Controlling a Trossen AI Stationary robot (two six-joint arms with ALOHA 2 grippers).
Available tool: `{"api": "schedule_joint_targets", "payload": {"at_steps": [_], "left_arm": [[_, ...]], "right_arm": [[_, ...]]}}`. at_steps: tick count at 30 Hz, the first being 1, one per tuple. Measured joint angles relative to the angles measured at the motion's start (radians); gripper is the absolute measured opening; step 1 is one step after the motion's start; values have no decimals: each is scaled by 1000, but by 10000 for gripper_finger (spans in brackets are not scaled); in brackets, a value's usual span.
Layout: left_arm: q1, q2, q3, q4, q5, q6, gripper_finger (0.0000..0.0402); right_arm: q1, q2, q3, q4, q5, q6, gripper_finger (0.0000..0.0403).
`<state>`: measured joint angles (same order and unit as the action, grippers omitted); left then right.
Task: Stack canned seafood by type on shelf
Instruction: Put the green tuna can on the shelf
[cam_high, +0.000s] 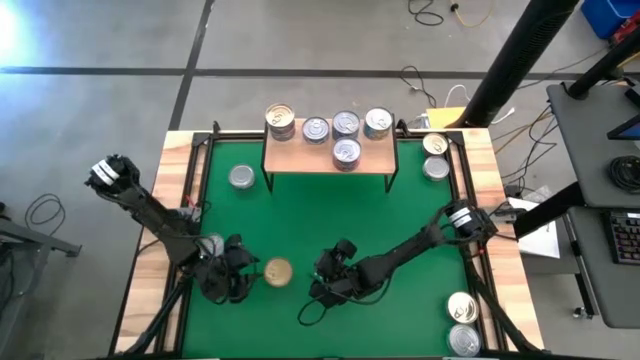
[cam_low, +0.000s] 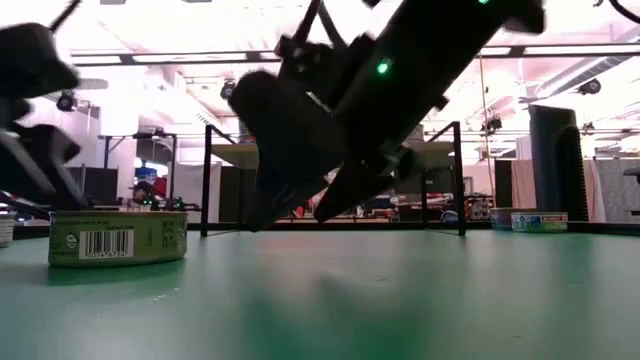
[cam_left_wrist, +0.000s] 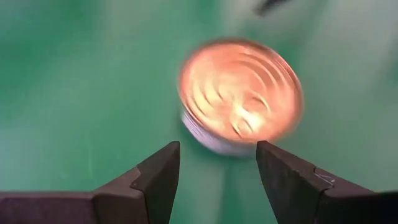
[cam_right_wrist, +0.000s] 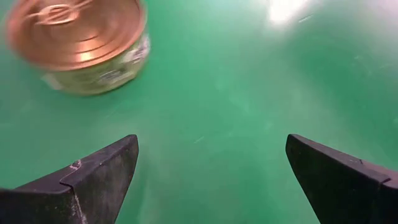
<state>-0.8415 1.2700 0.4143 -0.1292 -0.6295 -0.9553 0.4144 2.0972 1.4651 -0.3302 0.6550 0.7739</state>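
Note:
A gold-topped can of seafood (cam_high: 277, 271) stands upright on the green mat (cam_high: 300, 215) between my two grippers; it also shows in the low view (cam_low: 118, 237). My left gripper (cam_high: 248, 276) is open just left of it, its fingertips (cam_left_wrist: 163, 163) short of the can (cam_left_wrist: 241, 93). My right gripper (cam_high: 322, 282) hangs wide open to the can's right, a little above the mat, with the can (cam_right_wrist: 81, 43) off to one side ahead of it. The shelf (cam_high: 300, 158) at the far side carries several silver-topped cans (cam_high: 346, 124).
A lone can (cam_high: 241, 177) sits on the mat left of the shelf. Two cans (cam_high: 435, 156) rest on the mat at the far right, two more (cam_high: 462, 322) at the near right. Another silver can (cam_high: 211, 245) sits by my left arm.

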Motion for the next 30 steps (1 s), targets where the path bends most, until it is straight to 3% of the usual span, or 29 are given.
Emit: {"api": "schedule_joint_targets", "payload": {"at_steps": [5, 11, 20, 23, 26, 30], "left_arm": [[-125, 51, 2, -6, 70, -97, 198], [-153, 185, 0, 91, -100, -129, 198], [-3, 295, 4, 159, -140, -117, 187], [60, 284, 2, 163, -146, -29, 176], [125, 263, -3, 153, -222, 95, 166], [193, 226, 0, 132, -197, 184, 157]], "right_arm": [[-42, 21, 0, 11, 82, -8, 400], [-85, 81, 0, 163, 71, -96, 400], [-80, 90, 0, 281, -67, -198, 400], [-66, 75, -1, 274, -160, -202, 400], [-45, 64, 0, 288, -231, -214, 400], [-11, 42, 0, 264, -255, -255, 400]]}}
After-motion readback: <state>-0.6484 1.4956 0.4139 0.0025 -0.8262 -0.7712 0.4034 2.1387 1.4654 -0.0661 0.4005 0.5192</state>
